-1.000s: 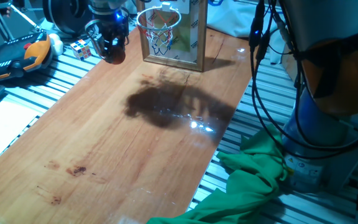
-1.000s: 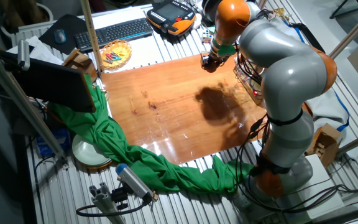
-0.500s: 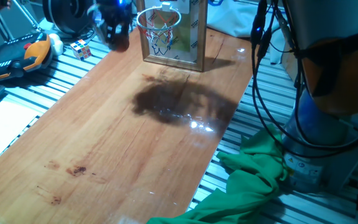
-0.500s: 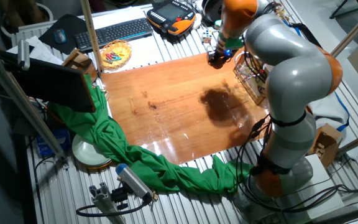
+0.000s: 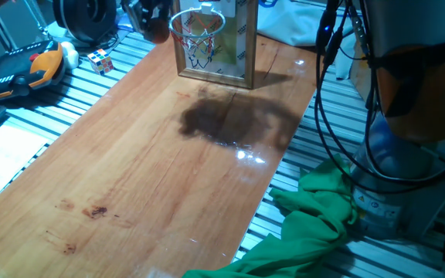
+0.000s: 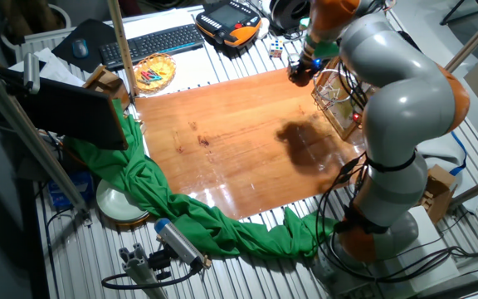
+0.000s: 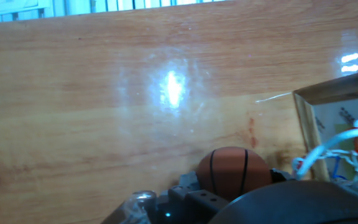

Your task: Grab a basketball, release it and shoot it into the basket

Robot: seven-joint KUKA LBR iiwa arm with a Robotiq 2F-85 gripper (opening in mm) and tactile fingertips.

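The basketball (image 7: 232, 168), small and orange with dark seams, sits between my fingers in the hand view. My gripper (image 5: 150, 17) is shut on it and hangs high above the table's far edge, just left of the basket (image 5: 198, 29). The basket has a white rim and a white-red-blue net on a wooden-framed backboard (image 5: 230, 46). In the other fixed view the gripper (image 6: 300, 73) is close beside the basket (image 6: 337, 93). The basket's rim (image 7: 347, 140) and frame show at the right edge of the hand view. The ball is visible in one fixed view.
A multicoloured puzzle cube (image 5: 101, 60) and an orange-black pendant (image 5: 23, 68) lie left of the wooden table (image 5: 145, 170). Green cloth (image 5: 315, 224) hangs off the near right edge. A keyboard (image 6: 152, 41) and a bowl (image 6: 154, 71) lie beyond the table. Black cables (image 5: 331, 93) hang at the right.
My gripper has risen and moved right, to higher up next to the basket's rim. Its shadow on the table has shifted right with it.
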